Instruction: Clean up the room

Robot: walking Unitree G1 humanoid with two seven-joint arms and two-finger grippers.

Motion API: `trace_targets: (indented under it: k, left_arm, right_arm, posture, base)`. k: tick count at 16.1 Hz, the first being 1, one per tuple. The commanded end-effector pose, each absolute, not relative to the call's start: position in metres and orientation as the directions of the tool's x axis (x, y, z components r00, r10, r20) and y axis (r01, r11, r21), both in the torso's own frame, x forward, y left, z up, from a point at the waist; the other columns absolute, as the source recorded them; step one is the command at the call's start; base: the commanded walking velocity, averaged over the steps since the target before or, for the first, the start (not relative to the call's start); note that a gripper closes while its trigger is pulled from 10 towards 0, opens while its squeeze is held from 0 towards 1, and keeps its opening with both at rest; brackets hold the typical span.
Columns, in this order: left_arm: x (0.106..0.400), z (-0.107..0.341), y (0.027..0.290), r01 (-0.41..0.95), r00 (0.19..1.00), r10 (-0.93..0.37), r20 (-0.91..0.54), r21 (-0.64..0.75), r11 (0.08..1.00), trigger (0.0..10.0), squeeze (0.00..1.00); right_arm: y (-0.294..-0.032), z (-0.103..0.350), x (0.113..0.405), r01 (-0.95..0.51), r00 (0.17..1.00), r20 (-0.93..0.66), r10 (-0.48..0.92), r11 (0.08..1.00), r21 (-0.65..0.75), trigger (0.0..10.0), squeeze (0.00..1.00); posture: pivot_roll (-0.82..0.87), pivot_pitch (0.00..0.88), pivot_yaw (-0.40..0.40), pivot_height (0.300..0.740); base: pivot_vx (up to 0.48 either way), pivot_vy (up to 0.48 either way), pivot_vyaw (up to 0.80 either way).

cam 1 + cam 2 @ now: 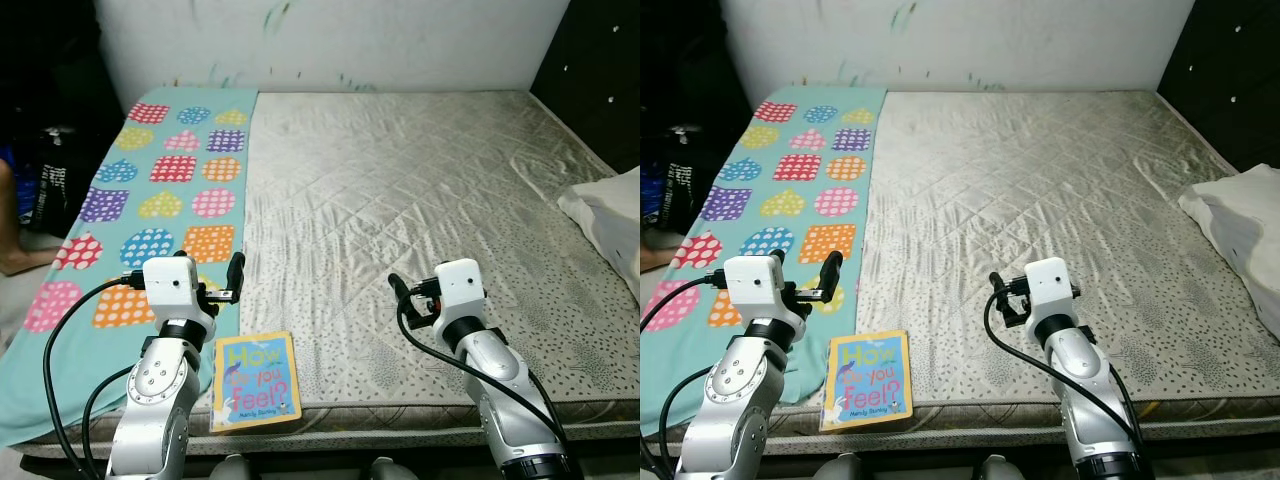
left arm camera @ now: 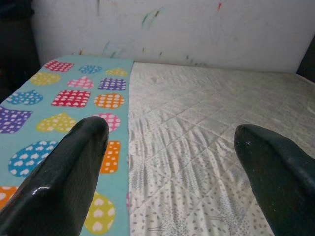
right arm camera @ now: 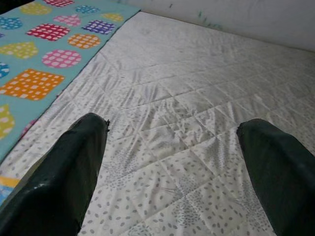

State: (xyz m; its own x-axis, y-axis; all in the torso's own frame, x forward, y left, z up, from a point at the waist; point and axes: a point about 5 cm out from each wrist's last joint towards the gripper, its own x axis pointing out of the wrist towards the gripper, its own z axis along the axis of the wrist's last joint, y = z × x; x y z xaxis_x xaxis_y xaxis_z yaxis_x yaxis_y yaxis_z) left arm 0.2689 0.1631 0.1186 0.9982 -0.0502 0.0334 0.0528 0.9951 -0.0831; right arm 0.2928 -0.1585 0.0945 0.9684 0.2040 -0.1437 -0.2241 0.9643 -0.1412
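Facing us is the bed (image 1: 420, 220), its grey quilted cover reaching from the near edge to the white wall (image 1: 330, 40) at the far side. Along the bed's left side lies a teal sheet (image 1: 160, 200) printed with coloured hearts and squares. At the right edge of the bed we see a white pillow (image 1: 610, 215), partly cut off by the frame. On the floor to the far left we can make out a dark bag (image 1: 50, 180), with part of a person's leg (image 1: 12, 235) beside it.

A book (image 1: 256, 381) with a blue and yellow cover lies flat at the near edge of the bed, just right of the sheet's border and near our left arm. Our left claw (image 1: 236, 278) hangs above the sheet's right border, beyond the book and apart from it, fingers spread and empty. Our right claw (image 1: 398, 289) hangs over the grey cover, well right of the book, fingers (image 3: 74, 172) also spread wide with nothing between them.
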Motion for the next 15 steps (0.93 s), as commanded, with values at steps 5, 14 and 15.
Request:
trace_targets:
  k: [5,14,15]
  left_arm:
    - [0.2696,0.1178,0.1660,0.036,0.999,-0.034,0.020,-0.075,0.997,10.0,0.00]
    - [0.2714,0.1180,0.1702,-0.009,1.000,0.011,0.022,-0.119,0.993,10.0,0.00]
    - [0.2716,0.1180,0.1702,-0.009,1.000,0.012,0.022,-0.120,0.993,10.0,0.00]
  right_arm:
    - [-0.1570,0.0945,0.2921,-0.241,0.964,-0.145,0.221,0.961,-0.135,10.0,0.00]
    - [-0.1566,0.0946,0.2928,-0.243,0.964,-0.147,0.223,0.961,-0.130,10.0,0.00]
    - [-0.1566,0.0944,0.2930,-0.242,0.963,-0.148,0.223,0.962,-0.129,10.0,0.00]
  posture:
    - [-0.01,0.108,-0.012,0.630]
    - [-0.02,0.110,-0.015,0.581]
    - [-0.02,0.109,-0.014,0.581]
  base:
    - [0.000,0.000,0.00]
    - [0.000,0.000,0.00]
    - [0.000,0.000,0.00]
